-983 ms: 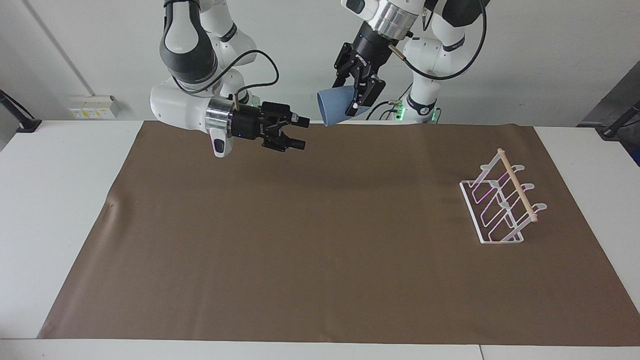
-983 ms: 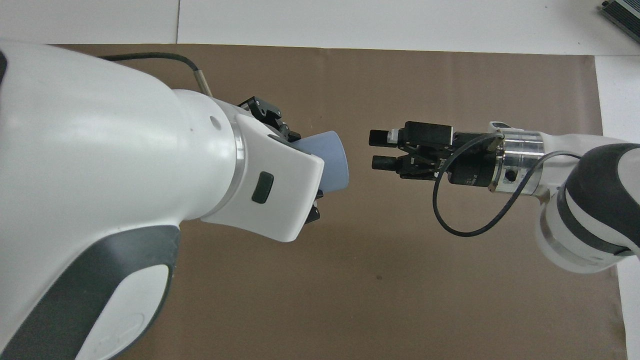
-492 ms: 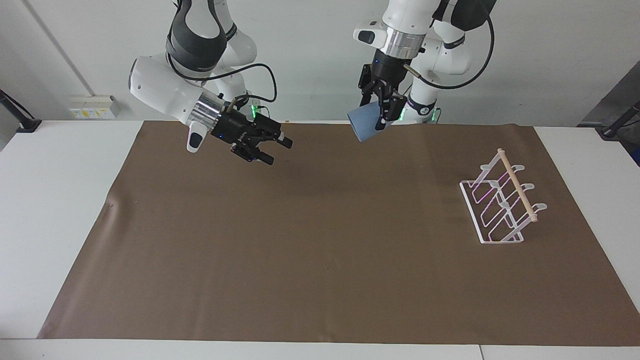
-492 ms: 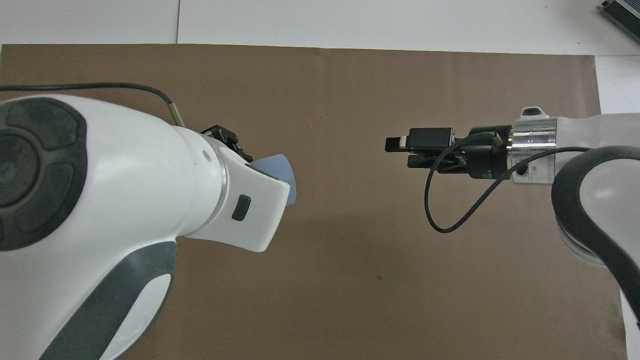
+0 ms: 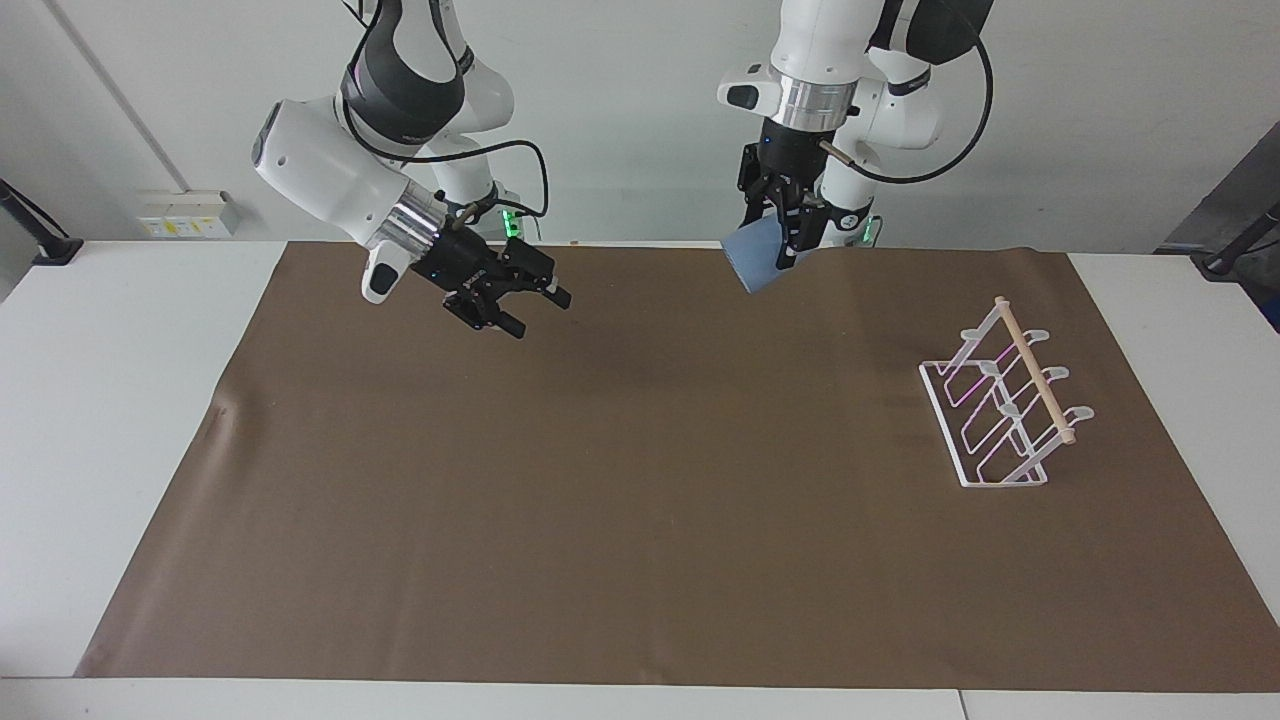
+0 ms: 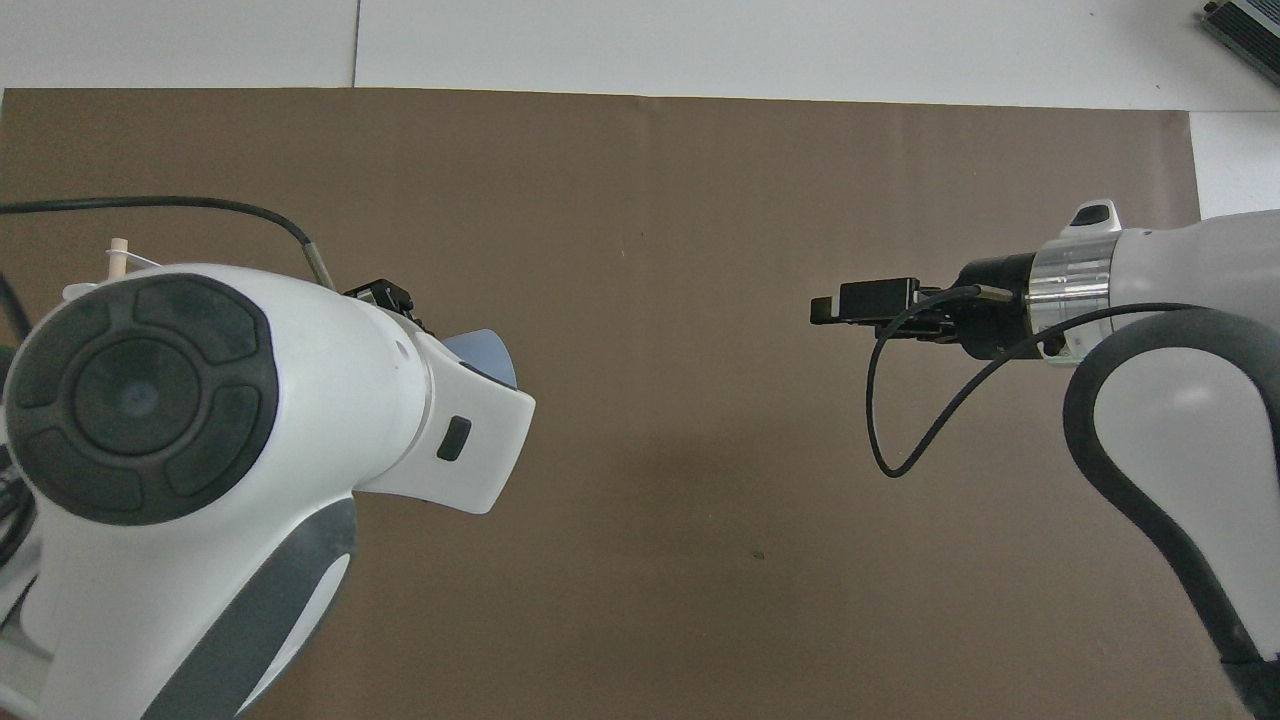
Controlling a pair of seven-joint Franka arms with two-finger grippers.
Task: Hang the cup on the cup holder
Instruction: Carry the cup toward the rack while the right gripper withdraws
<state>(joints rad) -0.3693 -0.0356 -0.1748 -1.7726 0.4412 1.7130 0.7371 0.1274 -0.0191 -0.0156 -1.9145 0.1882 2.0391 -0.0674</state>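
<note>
The light blue cup point(image 5: 753, 265) hangs tilted in the air in my left gripper point(image 5: 783, 250), which is shut on it over the middle part of the mat. In the overhead view only a bit of the cup point(image 6: 484, 351) shows past the left wrist. The white wire cup holder point(image 5: 1003, 412) with its wooden dowel stands on the mat toward the left arm's end, empty. In the overhead view only its dowel tip point(image 6: 118, 247) shows past the left arm. My right gripper point(image 5: 536, 311) is open and empty in the air over the mat, toward the right arm's end; it also shows in the overhead view point(image 6: 824, 311).
A brown mat point(image 5: 640, 520) covers most of the white table point(image 5: 110, 420). The right arm's black cable point(image 6: 880, 420) loops below its wrist.
My left gripper has carried the cup toward the left arm's end and tipped it more mouth-down. My right gripper has drawn back toward its own end and angled downward, still open.
</note>
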